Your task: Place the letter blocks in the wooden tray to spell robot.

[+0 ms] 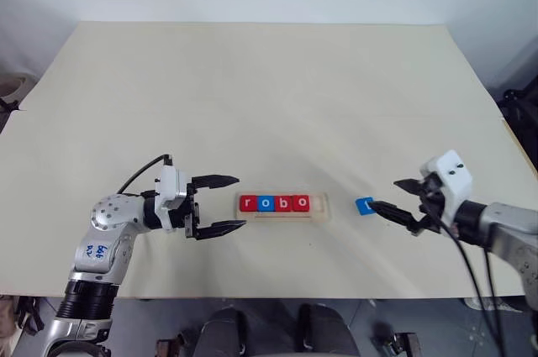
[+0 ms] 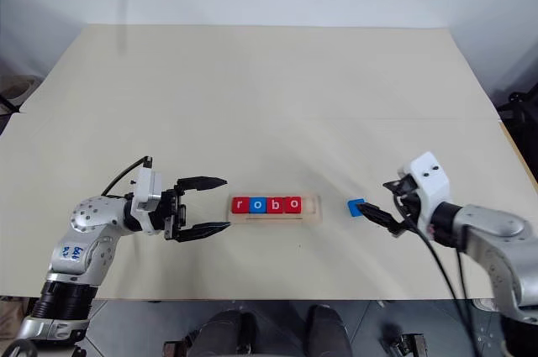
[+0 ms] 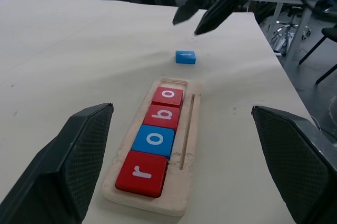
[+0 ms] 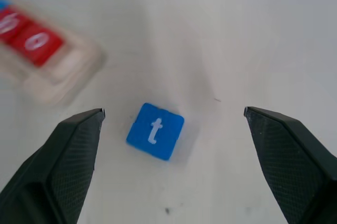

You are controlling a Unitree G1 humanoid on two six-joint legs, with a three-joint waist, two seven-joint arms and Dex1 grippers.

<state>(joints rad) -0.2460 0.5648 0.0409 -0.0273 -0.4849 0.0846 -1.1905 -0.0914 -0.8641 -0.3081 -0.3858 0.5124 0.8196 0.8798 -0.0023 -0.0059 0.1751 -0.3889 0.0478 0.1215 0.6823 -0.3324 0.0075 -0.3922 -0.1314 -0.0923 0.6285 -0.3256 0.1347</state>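
Right gripper (image 1: 395, 196), fingers spread and empty, hovers at 3 o'clock of the blue t block (image 1: 364, 206); wooden tray (image 1: 321, 212) holds r, o, b, o; left gripper (image 1: 227, 203) released

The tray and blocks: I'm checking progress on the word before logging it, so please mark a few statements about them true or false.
1. The wooden tray holds four blocks reading r, o, b, o. True.
2. The blue t block sits in the tray's last slot. False: it lies on the table, apart from the tray, on the side of the right gripper.
3. The right gripper is shut on the t block. False: its fingers are open, with the block lying free in front of them.
4. The left gripper is open and holds nothing. True.
5. The tray's blocks are all red. False: the first o is blue.
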